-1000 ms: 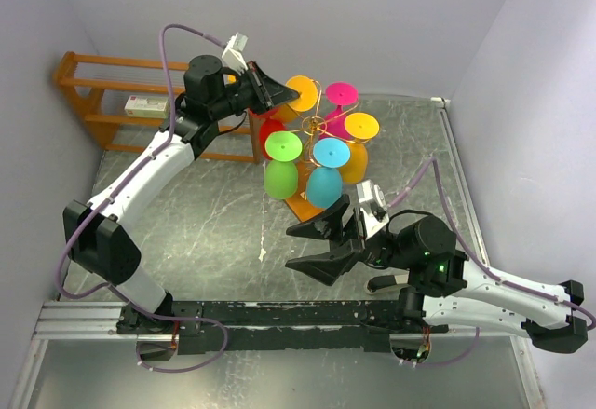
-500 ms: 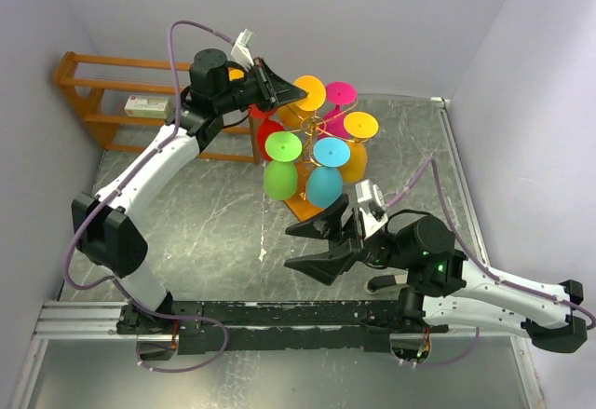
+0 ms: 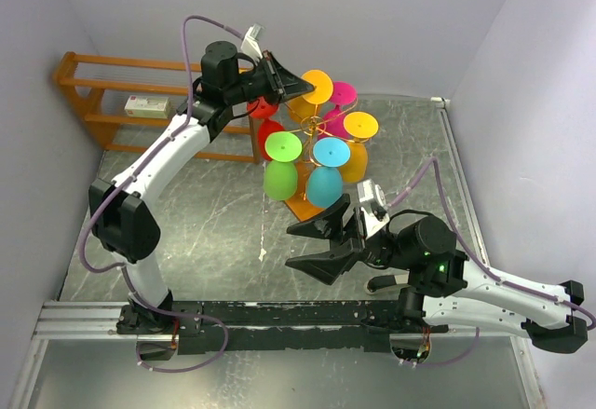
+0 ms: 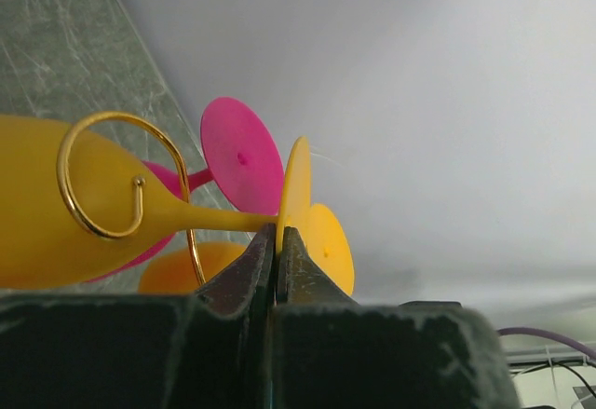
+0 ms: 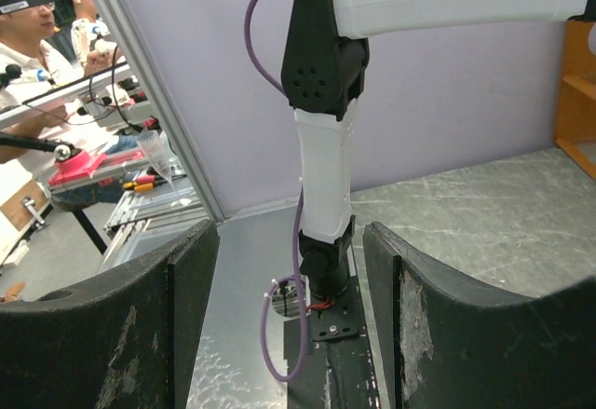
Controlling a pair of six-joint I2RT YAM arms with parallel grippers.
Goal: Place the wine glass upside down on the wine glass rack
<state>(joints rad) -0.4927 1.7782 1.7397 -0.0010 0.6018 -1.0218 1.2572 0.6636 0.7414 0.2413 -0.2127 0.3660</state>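
The wine glass [image 3: 320, 87] is yellow-orange; my left gripper [image 3: 304, 84] is shut on the rim of its round foot, holding it at the top back of the wine glass rack [image 3: 312, 128]. In the left wrist view the glass [image 4: 56, 204] lies sideways, its stem running to the foot pinched at my left gripper [image 4: 277, 234]. One gold spiral arm [image 4: 101, 178] curls in front of its bowl. The rack's wooden base [image 3: 300, 207] stands on the table. My right gripper [image 3: 315, 244] hangs open and empty near the rack's front, shown as my right gripper [image 5: 289, 269] in its wrist view.
Several coloured glasses hang upside down on the rack: green [image 3: 281, 160], blue [image 3: 327, 169], yellow [image 3: 359, 131], pink [image 3: 341, 95], red [image 3: 269, 130]. A brown wooden shelf unit [image 3: 93, 92] with a white box [image 3: 147, 106] stands at the back left. Walls close in on three sides.
My left arm has moved slightly right, still holding the yellow-orange glass at the rack's top. The right arm has not moved.
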